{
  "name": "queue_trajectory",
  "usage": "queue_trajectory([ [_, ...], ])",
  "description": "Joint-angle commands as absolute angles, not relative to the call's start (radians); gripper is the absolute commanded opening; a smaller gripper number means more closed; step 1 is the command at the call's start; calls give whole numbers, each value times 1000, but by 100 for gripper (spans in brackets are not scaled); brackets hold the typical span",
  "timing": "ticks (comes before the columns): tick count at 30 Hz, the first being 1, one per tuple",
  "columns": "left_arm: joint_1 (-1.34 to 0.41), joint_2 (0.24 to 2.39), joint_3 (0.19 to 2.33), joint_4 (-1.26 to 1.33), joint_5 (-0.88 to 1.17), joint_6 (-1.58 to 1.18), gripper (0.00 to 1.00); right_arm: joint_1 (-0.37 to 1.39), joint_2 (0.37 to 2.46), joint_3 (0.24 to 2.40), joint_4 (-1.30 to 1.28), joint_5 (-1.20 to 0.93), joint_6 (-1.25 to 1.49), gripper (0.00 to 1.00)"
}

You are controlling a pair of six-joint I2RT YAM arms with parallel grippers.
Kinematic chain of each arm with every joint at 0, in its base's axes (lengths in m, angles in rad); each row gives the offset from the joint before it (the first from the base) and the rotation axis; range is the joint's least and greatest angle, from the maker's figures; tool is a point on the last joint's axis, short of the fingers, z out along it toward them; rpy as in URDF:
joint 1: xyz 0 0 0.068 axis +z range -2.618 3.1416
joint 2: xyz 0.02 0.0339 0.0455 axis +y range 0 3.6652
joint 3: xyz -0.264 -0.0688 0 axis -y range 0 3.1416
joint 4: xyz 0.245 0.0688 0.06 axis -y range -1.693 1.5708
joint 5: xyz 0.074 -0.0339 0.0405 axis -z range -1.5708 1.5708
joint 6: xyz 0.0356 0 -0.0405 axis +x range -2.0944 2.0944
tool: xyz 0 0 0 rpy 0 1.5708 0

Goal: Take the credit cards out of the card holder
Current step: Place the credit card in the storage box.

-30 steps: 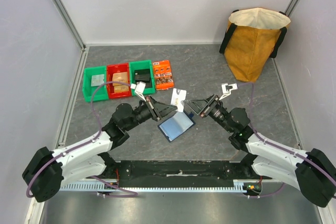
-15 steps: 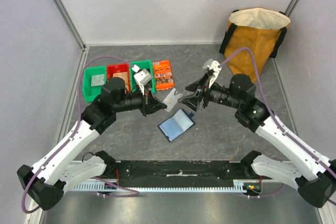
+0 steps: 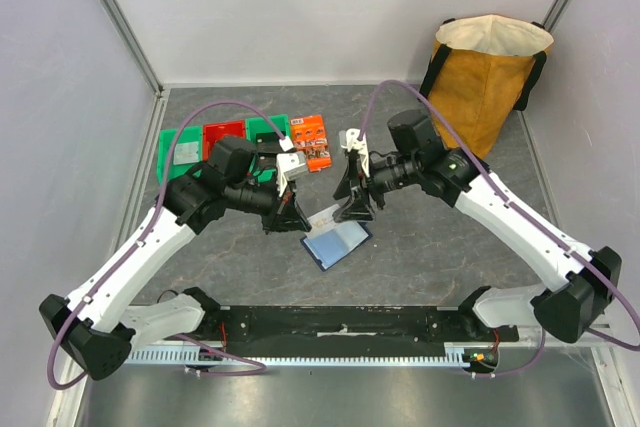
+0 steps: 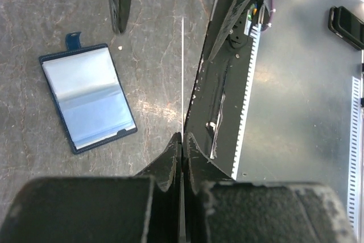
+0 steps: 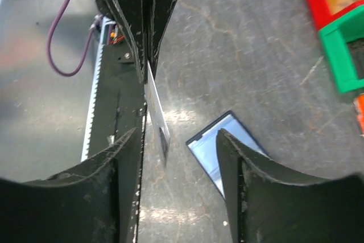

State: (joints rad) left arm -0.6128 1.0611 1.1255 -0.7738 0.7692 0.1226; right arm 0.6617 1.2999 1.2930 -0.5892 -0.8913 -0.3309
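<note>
Left pincer (image 4: 182, 138) is shut tight on a pale credit card (image 4: 182, 72). Its own wrist view shows the card edge-on as a thin line; the overhead view shows it held above the desk (image 3: 420, 247).

Just below and beside the card, the card holder (image 3: 337, 244) lies open and flat on the grey desk. Its pale blue clear sleeves face up and its small tab (image 4: 73, 39) sticks out from one short edge. Neither arm touches it.

The right pincer (image 5: 176, 135) faces the first from the other side, its fingers (image 5: 239, 186) spread wide. In its wrist view the card sits in the gap between them, nearer one finger, and seems clear of both.

Farther back on the left stand a green bin (image 3: 180, 152), a red bin (image 3: 225, 135) and a second green bin (image 3: 266, 127), partly hidden by the left arm. An orange printed packet (image 3: 310, 142) lies beside them. A tan fabric bag with black handles (image 3: 487, 72) stands in the far right corner.
</note>
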Motion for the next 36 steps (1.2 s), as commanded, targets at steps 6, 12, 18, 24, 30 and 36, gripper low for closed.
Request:
queue_trajectory([
  [6,-614,1092,1200,-890,847,255,2,683,1345,1328,-689,-1002,-426,22],
  [12,-612,1031,1146,-796,651,168,39,673,1338,1284,-591,-994,-329,0],
  [18,-609,816,933,-433,327,-115,68,644,1247,1053,-131,-915,139,0],
  [24,-611,612,642,-47,219,-493,68,646,1126,795,389,-655,590,0],
  [30,-609,558,485,199,238,-718,68,647,1081,649,628,-519,820,0],
  [36,-611,583,370,480,271,-911,69,681,1080,540,808,-433,945,0],
])
